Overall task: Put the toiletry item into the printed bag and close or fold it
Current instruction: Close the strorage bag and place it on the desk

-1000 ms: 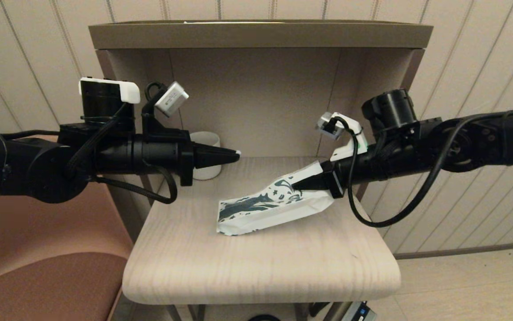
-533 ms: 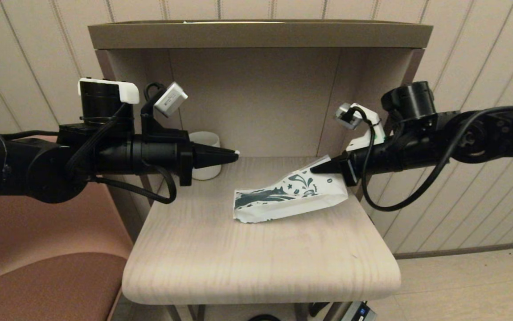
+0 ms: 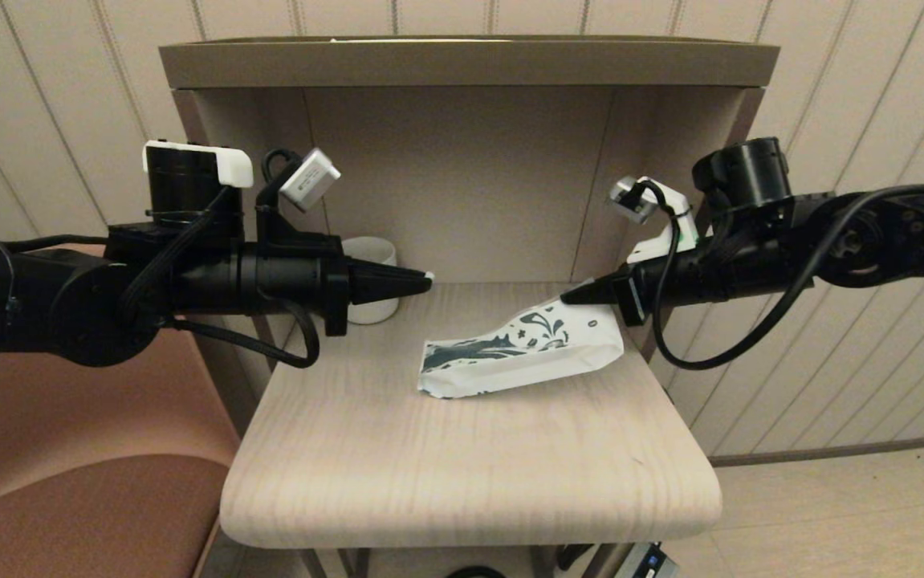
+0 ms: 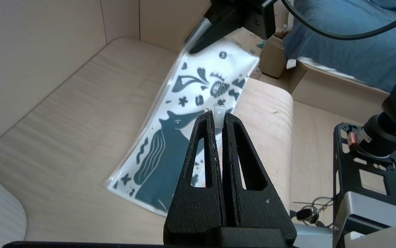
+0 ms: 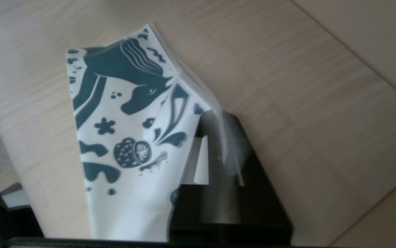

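At the shelf's far right, my right gripper (image 3: 570, 298), clamped on the printed bag (image 3: 519, 349), has dragged it rightward, while my left gripper (image 3: 426, 277) pinches a small white tab.

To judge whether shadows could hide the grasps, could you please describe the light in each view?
Head view: dim, even light; the printed bag throws only a soft shadow on the table. Left wrist view: brighter; the left gripper, shut on the small white tab, shows dark against the bag. Right wrist view: the bag's clear edge veils the right gripper that grips it.
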{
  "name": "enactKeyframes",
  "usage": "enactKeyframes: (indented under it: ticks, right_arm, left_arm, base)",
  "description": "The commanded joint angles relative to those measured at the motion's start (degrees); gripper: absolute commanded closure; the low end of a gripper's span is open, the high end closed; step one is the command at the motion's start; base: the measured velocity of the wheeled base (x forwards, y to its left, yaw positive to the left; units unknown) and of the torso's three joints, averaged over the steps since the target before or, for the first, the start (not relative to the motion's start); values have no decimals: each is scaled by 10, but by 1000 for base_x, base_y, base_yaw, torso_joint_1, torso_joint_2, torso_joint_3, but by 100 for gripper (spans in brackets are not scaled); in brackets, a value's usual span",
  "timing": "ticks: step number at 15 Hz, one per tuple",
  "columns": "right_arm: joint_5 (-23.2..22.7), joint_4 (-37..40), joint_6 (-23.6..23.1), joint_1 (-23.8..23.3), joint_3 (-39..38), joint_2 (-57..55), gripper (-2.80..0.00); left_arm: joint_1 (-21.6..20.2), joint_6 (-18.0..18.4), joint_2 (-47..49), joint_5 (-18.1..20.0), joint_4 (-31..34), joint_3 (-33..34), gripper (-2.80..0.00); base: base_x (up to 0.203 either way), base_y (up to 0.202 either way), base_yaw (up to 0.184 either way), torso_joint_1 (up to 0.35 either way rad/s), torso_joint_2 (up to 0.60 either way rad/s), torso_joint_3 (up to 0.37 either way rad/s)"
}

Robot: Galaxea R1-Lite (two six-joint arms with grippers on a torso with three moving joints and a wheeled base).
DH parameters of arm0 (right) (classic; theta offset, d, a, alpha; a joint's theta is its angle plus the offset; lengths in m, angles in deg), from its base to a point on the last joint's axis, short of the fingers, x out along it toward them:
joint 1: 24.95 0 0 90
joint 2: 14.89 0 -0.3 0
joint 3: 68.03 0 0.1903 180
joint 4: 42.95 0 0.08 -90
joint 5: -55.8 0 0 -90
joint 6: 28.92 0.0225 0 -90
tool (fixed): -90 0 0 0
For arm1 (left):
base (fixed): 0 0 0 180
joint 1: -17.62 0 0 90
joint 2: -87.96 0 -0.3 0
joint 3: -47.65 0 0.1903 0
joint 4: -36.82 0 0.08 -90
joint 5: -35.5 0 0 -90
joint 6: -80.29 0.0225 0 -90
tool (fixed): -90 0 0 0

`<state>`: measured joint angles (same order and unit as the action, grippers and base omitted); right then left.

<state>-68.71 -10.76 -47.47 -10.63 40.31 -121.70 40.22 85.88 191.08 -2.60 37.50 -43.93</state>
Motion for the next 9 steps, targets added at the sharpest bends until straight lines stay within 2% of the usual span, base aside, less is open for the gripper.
enactKeyframes:
  ticks: [1, 9]
  right_arm:
    - [-2, 1, -2, 0, 3, -1, 0]
    - [-2, 0, -1, 4, 5, -3, 0]
  left_arm:
    - [0, 0, 0, 4, -2, 0, 0]
    - [0, 1, -2, 4, -3, 2, 0]
  base:
    - [0, 0, 0, 0, 0, 0]
    - [0, 0, 0, 0, 0, 0]
